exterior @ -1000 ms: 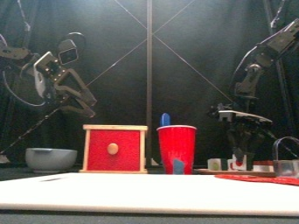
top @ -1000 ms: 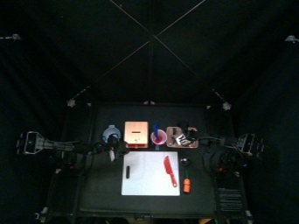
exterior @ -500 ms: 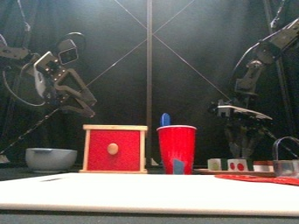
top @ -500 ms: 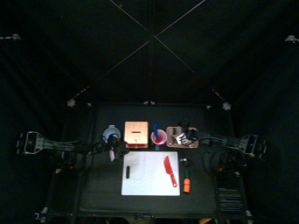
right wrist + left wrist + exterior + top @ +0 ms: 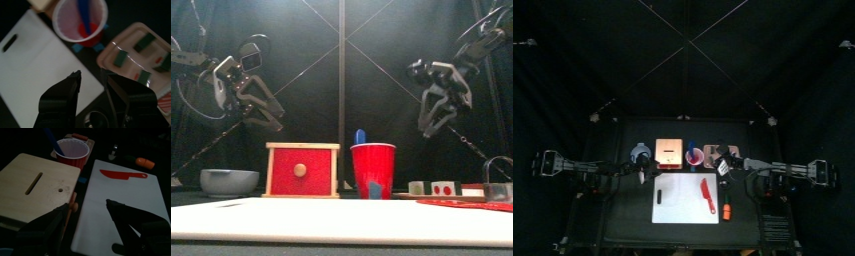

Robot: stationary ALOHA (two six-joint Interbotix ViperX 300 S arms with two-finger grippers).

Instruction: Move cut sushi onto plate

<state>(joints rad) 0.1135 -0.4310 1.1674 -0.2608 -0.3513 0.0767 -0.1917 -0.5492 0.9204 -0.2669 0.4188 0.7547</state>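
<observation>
Above the plate (image 5: 137, 52), which holds sushi (image 5: 121, 59) pieces, the right gripper (image 5: 91, 82) hangs with jaws apart and empty, apparently after a release; the left gripper (image 5: 89, 208) rests open beside the white board's back left corner.

My black table (image 5: 613, 205) carries a white cutting board (image 5: 684, 200) at its front middle. Behind it stand a wooden box (image 5: 669, 152), a red cup (image 5: 694, 155) and the pink plate (image 5: 723, 155) (all in a row).
</observation>
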